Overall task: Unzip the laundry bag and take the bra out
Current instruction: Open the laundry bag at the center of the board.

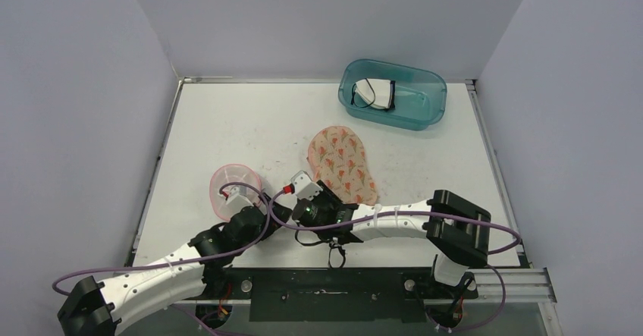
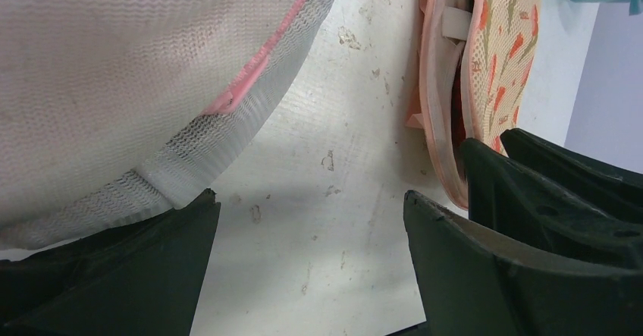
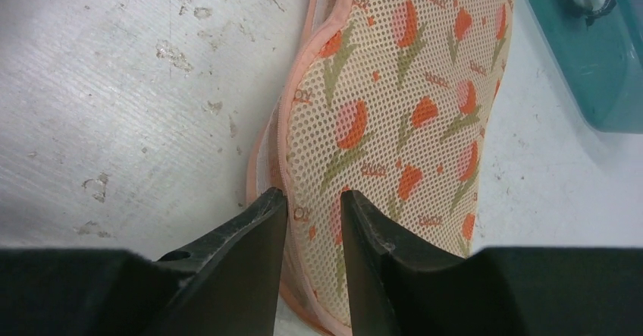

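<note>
One laundry bag (image 3: 402, 101) corner, apparently behind right gripper (image 3: 312, 199)

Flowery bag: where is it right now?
Top view: the flowery bag lies in the middle of the table, between the pink mesh pouch on its left and the teal tub behind to the right. The right gripper straddles its near edge.

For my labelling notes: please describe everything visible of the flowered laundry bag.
The laundry bag is an oval pouch of beige mesh printed with orange and pink tulips, edged in peach trim. It lies flat in the middle of the table, its length pointing to the far edge. One side gapes slightly, showing white inside. The right pincer straddles its near rim, fingers narrowly apart; whether it grips is unclear.
</note>
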You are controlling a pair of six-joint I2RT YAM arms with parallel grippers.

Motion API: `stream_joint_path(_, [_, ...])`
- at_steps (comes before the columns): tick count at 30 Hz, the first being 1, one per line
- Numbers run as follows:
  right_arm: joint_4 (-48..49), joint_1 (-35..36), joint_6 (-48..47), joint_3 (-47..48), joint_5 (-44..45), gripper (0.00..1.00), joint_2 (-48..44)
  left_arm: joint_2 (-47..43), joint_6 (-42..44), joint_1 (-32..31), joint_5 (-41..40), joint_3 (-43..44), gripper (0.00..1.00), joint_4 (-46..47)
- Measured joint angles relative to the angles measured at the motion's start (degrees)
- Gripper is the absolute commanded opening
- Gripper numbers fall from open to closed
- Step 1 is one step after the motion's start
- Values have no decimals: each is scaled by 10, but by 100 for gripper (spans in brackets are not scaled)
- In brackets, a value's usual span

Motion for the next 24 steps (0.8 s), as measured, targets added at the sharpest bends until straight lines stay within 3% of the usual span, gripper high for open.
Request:
stream_joint_path(5, [-6, 0, 0, 3, 10, 6, -1, 7, 0, 1, 4, 0, 90, 10])
stream_joint_path(14, [-35, 0, 13, 3, 10, 5, -70, 50, 4, 2, 16, 0, 90, 55])
stream_joint_path(24, [-36, -31, 81, -77, -52, 5, -309, 214, 55, 19, 37, 83, 86, 127])
